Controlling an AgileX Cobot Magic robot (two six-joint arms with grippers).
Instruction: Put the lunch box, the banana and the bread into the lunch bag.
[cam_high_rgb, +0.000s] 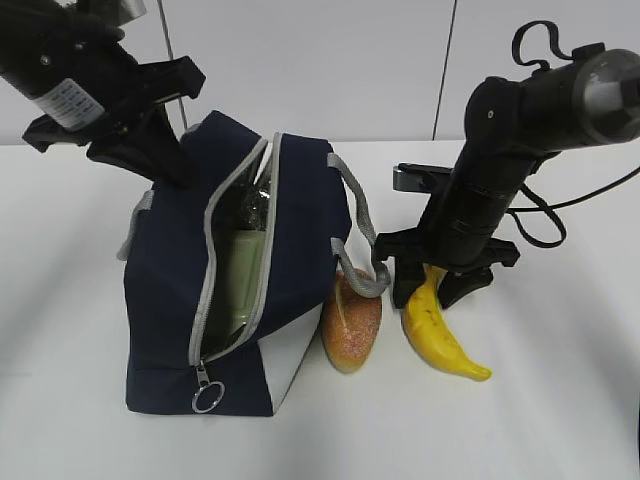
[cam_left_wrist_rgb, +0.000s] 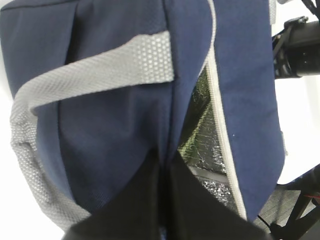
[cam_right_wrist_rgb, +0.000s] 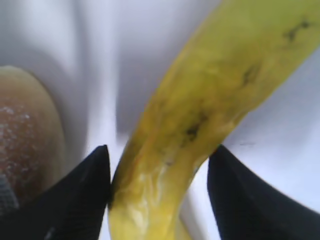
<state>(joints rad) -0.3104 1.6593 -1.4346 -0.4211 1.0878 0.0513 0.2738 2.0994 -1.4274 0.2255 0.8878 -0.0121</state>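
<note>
Left gripper (cam_left_wrist_rgb: 162, 200) is pinching the lunch bag (cam_left_wrist_rgb: 115, 130) fabric, black fingers (cam_left_wrist_rgb: 135, 200) pressed together on a navy fold beside the zipper opening. Grey zipper tape (cam_left_wrist_rgb: 222, 145) is running down the right side, silver foil lining (cam_left_wrist_rgb: 202, 130) showing in the gap. Grey webbing handle (cam_left_wrist_rgb: 95, 72) is looping across the bag's upper left.

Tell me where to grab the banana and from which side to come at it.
Grip the banana across its upper half, coming down from above, as the right claw already straddles it. It lies flat on the table, so its narrow width fits between the fingers, and that end is clear of the bread.
</note>
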